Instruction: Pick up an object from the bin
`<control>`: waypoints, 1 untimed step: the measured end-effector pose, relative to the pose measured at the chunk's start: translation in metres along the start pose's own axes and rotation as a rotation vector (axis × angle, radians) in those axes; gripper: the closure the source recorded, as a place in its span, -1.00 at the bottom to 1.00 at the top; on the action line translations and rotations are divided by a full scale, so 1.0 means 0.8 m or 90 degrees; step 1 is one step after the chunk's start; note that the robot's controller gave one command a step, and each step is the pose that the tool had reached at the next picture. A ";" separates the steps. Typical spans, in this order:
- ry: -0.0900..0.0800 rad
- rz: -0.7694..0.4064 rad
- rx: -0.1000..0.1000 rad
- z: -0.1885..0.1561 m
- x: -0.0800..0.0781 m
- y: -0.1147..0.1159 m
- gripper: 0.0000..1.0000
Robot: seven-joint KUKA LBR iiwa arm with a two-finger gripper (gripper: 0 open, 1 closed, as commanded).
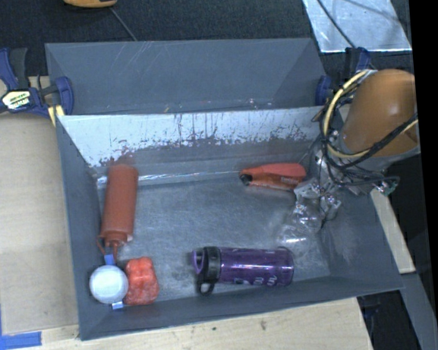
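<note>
Toward the right wall of the bin point(195, 73), near its back, lies a flat orange-red piece point(274, 175) with a dark left tip. The gripper point(312, 209) hangs just beside its right end; whether it is apart or together I cannot tell. A purple bottle point(246, 267) lies along the front wall. The middle floor is bare.

Rounded orange wrist cover point(381, 110), yellow and black cables looped around it, small silver metal gripper point(313, 204) below
</note>
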State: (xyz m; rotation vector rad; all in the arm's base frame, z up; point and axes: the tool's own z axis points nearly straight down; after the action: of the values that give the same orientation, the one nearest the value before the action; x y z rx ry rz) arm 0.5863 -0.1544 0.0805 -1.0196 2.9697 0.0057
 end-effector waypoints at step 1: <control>0.001 0.001 0.001 -0.020 0.001 -0.001 1.00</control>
State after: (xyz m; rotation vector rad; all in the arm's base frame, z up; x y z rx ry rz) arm 0.5860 -0.1552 0.0963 -1.0187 2.9716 0.0034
